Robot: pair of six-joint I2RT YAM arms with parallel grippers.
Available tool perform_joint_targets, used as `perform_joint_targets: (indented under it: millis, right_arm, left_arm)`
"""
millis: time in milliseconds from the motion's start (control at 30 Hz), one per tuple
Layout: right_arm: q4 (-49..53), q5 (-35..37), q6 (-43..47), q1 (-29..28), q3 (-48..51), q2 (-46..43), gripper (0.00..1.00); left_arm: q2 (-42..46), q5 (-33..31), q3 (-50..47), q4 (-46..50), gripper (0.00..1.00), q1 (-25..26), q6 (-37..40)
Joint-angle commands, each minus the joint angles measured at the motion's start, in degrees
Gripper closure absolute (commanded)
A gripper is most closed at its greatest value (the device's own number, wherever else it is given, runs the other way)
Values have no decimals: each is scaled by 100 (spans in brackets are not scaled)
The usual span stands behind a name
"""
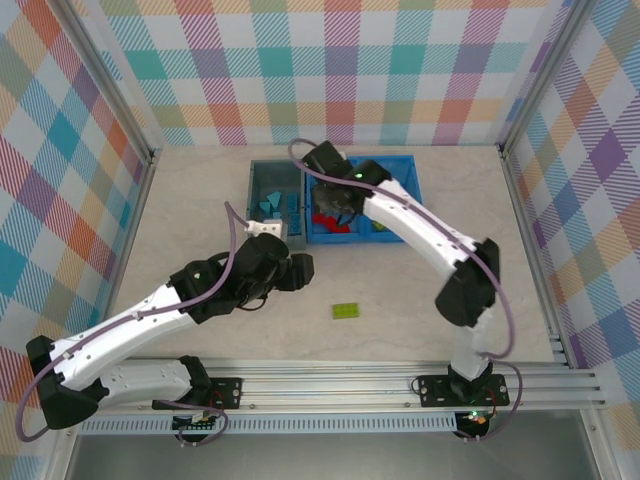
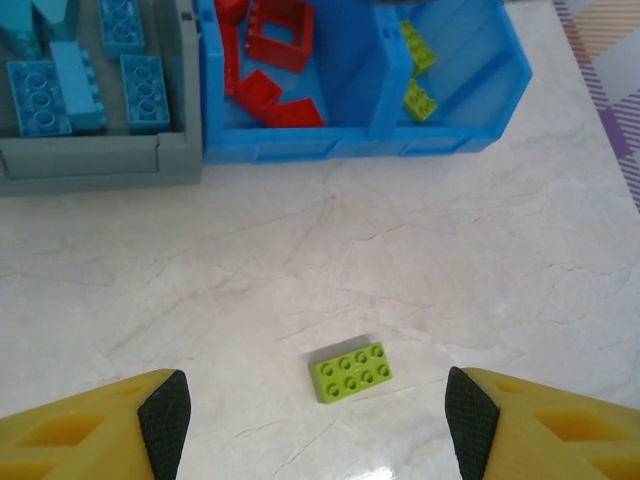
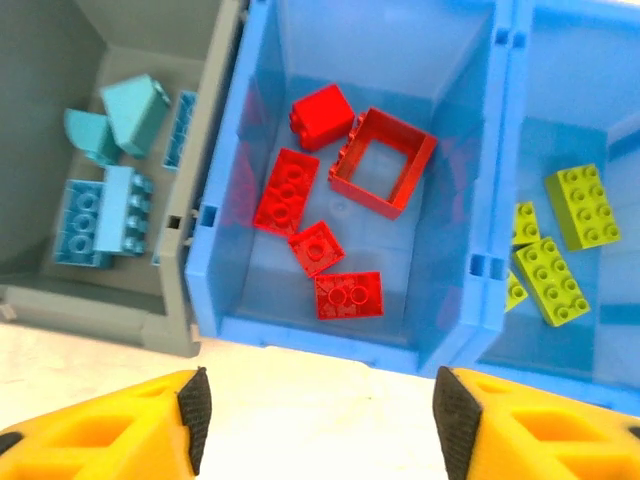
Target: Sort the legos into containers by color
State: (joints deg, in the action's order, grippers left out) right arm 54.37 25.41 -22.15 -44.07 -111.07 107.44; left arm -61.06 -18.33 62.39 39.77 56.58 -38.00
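One lime green lego (image 2: 350, 372) (image 1: 346, 311) lies flat on the marble table, apart from the containers. My left gripper (image 2: 318, 428) (image 1: 300, 270) hovers high above the table, open, to the back left of the brick. The grey bin (image 2: 100, 160) (image 3: 40, 100) holds light blue legos (image 3: 100, 215) (image 2: 60, 90). The blue bin (image 3: 300, 335) (image 1: 410, 165) has red legos, among them a hollow square frame (image 3: 383, 162), in its left compartment and lime green legos (image 3: 550, 280) (image 2: 418, 98) in its right one. My right gripper (image 3: 325, 420) (image 1: 335, 205) stands open and empty above the blue bin's near wall.
The two bins stand side by side at the back middle of the table (image 1: 200, 200). Metal frame posts (image 1: 140, 150) and checkered walls close in the sides and back. A metal rail (image 1: 330, 385) runs along the near edge.
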Motion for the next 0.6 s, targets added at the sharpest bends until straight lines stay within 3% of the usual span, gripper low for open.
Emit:
perform_joint_targets:
  millis: [0,133,300,567]
  right_arm:
    - [-320,-454,273,24,739,-666,34]
    - [-449,-906,269,29,1894,-1672,29]
    - [-611,-2167,827,-132,3409,-2753,16]
    - [-124,-1665,716,-1183,4571,-2577,4]
  left_arm:
    - [204,-4,-119,287,30,73,-151]
    - [241,252,-232,527,30,73,-214]
    - [466,405,-639,679,30,73,-487]
    - [1302,346,-1525,790,29,73,-1195]
